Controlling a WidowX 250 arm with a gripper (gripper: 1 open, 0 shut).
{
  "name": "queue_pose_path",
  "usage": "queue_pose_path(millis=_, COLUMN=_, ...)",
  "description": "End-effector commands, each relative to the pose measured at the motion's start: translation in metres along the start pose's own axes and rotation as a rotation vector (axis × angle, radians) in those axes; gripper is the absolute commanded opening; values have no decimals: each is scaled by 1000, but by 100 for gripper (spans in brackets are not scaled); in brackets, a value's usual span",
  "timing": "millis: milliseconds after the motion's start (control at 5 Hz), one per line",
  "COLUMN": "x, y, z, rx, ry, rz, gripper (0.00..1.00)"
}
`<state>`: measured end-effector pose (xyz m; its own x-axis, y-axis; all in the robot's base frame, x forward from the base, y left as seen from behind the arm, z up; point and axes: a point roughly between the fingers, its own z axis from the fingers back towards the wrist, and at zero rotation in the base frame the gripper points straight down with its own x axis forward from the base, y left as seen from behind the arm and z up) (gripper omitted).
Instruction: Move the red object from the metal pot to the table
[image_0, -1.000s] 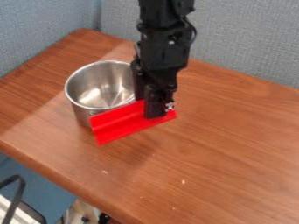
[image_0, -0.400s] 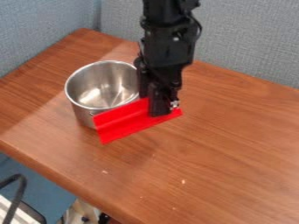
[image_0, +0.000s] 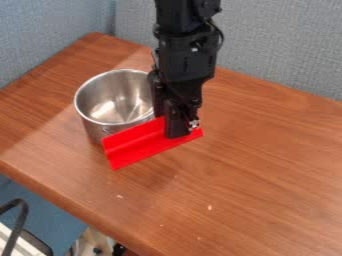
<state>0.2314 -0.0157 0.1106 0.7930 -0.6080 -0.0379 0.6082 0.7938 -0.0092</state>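
Note:
The red object (image_0: 140, 143) is a bright red angled bar lying just right of and in front of the metal pot (image_0: 114, 104), its left end close to the pot's wall. My gripper (image_0: 178, 127) points straight down and is shut on the bar's right end. Whether the bar rests on the table (image_0: 254, 190) or hangs just above it I cannot tell. The pot is shiny steel and its inside shows nothing in it.
The brown wooden tabletop stretches wide to the right and front of the pot. A blue-grey wall (image_0: 54, 30) stands behind the table. The table's front-left edge (image_0: 54, 195) drops off to the floor.
The red bar's left end has dipped slightly lower in the picture. The gripper stays shut on it in much the same place.

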Motion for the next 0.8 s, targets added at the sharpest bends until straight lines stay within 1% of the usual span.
queue_pose_path(millis=0, x=0, y=3, z=13, rx=22, ry=-47, rz=-25, gripper=0)
queue_pose_path(millis=400, x=4, y=3, z=18, rx=16, ry=-58, rz=121, gripper=0)
queue_pose_path(millis=600, x=7, y=-1, z=15, rx=12, ry=-60, rz=172, gripper=0)
